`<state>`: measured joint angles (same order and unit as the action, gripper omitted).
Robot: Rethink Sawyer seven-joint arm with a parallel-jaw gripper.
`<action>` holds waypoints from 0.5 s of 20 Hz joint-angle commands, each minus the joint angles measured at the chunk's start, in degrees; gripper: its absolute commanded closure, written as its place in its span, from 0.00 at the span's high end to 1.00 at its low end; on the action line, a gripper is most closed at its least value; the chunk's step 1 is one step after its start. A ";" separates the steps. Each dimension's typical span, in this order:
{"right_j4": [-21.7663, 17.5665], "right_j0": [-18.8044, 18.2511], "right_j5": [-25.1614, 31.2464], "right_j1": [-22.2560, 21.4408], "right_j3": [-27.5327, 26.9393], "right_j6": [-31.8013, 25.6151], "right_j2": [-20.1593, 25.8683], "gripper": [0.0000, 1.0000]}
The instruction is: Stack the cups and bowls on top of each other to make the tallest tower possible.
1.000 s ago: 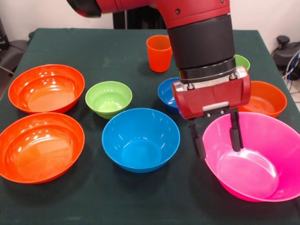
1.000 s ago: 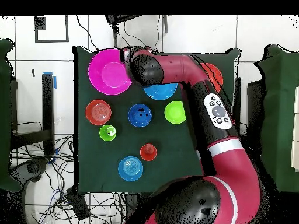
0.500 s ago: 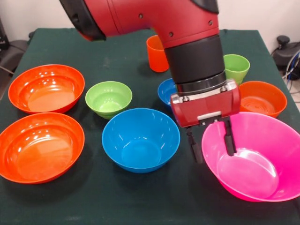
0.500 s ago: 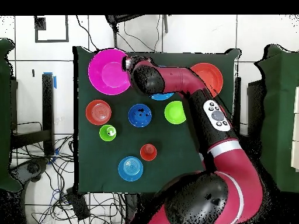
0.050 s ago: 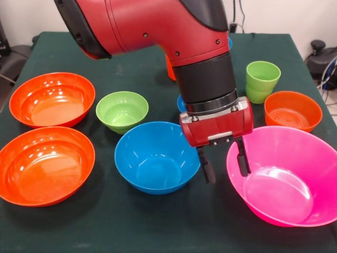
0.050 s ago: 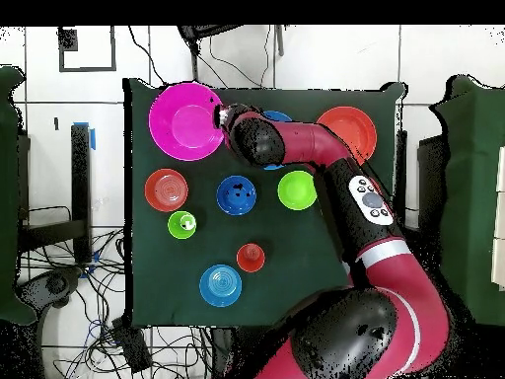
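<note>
Large pink bowl [image 5: 287,176] sits on the table [image 5: 131,232] directly beside the gripper [image 5: 225,163], its near rim passing between the two fingers: one finger [image 5: 242,157] just inside the rim, the other outside, toward the large blue bowl [image 5: 157,156]. Jaws parted, not closed on the rim; whether a pad touches the plastic, cannot tell. Blue bowl just on the gripper's other side. Behind the gripper: dark blue bowl [image 6: 237,194], mostly hidden by the wrist. Beyond the pink bowl: small orange bowl [image 5: 293,110] and lime green cup [image 5: 261,80]. Past the blue bowl: lime green bowl [image 5: 121,111], then two large orange bowls [image 5: 51,99], well apart from the gripper.
</note>
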<state>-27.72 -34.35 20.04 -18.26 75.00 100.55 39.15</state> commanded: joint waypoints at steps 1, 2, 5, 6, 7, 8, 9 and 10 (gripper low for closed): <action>-3.63 -0.10 2.60 1.57 1.71 -5.89 -0.53 1.00; -3.33 -0.39 1.42 2.18 2.31 -4.60 -0.56 1.00; -4.01 -0.77 0.62 3.52 2.43 -5.31 -0.32 1.00; -4.20 -0.81 -0.19 4.13 2.31 -4.98 -0.34 1.00; -4.28 -0.80 -0.24 4.55 2.08 -5.12 -0.30 1.00; -4.37 -0.76 -0.39 5.12 1.62 -5.20 -0.30 1.00; -4.45 -0.72 -0.53 5.70 1.16 -5.28 -0.31 1.00; -4.47 -0.57 -0.55 6.24 0.66 -5.14 -0.55 1.00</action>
<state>-27.72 -35.16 20.03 -16.15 75.11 100.55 39.17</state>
